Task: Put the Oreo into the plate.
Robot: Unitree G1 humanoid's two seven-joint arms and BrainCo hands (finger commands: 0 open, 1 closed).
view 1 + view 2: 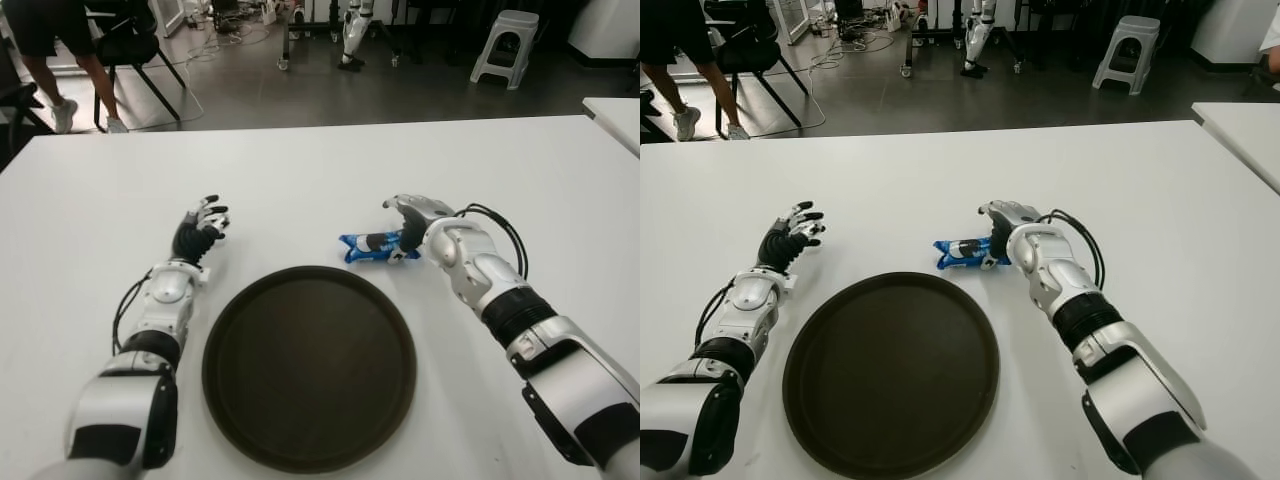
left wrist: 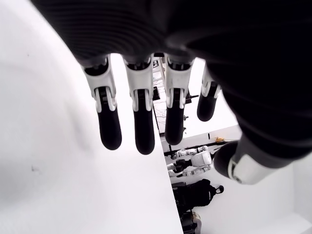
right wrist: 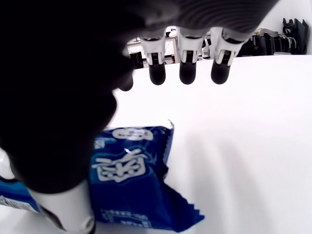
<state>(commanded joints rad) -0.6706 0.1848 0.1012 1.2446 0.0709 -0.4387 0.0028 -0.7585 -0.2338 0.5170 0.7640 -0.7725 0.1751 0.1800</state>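
Note:
A blue Oreo packet (image 1: 370, 246) lies flat on the white table (image 1: 300, 170), just beyond the far right rim of the round dark brown plate (image 1: 310, 365). My right hand (image 1: 402, 222) is at the packet's right end, fingers extended above it and thumb down beside it. In the right wrist view the fingers (image 3: 187, 68) stand straight and apart over the table, with the packet (image 3: 131, 180) under the palm and not gripped. My left hand (image 1: 203, 224) shows to the left of the plate with its fingers (image 2: 141, 126) spread, holding nothing.
A second white table (image 1: 615, 115) begins at the far right. Beyond the table's far edge are a white stool (image 1: 500, 45), a black chair (image 1: 135, 50) and a person's legs (image 1: 55, 70) on the grey floor.

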